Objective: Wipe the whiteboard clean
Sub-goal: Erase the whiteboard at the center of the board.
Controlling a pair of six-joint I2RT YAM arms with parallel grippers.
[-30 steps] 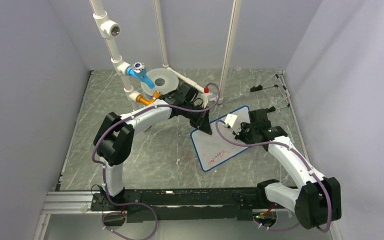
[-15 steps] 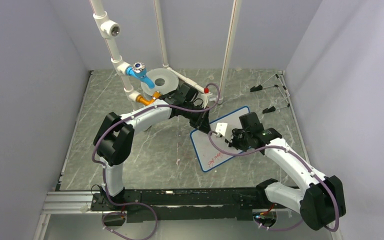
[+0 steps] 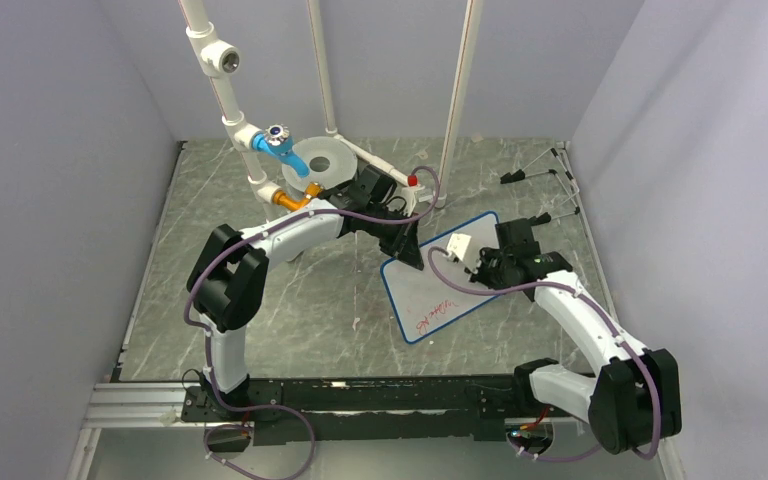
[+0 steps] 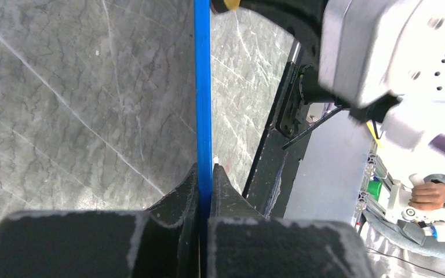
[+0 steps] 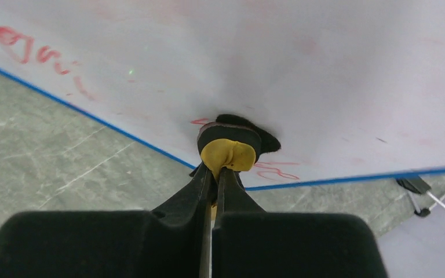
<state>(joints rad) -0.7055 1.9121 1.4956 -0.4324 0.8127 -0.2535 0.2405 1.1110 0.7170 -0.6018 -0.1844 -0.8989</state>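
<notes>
The left gripper (image 4: 204,180) is clamped tight on the whiteboard (image 3: 430,288), both dark fingers pinching its thin blue rim (image 4: 203,87). From the left wrist that rim runs straight ahead of the fingertips as a narrow, glossy blue line, the board seen edge-on. From above, the grip sits at the board's far left corner, and the board stretches from there toward the right arm and the near edge of the table (image 3: 280,300). It may be tipped up a little at the held corner; the views do not settle that.

The right gripper (image 5: 214,174) is closed on an eraser (image 5: 230,152). It has a soft yellow body with a black felt pad, and the pad is pressed against the smooth white face just ahead of the fingertips. Red writing (image 5: 11,40) sits up and to the left of this gripper, a loose scrawl too smeared to read. Fainter red strokes lie just right of the eraser, near the rim. Faint pink smudges cloud the face beyond it.

The table is grey stone-look with pale veins. It shows just below the board's rim on the near side of the right gripper. Black clips (image 3: 520,176) lie beyond the right gripper, well apart from it. White pipes (image 3: 228,120) rise behind the left arm.
</notes>
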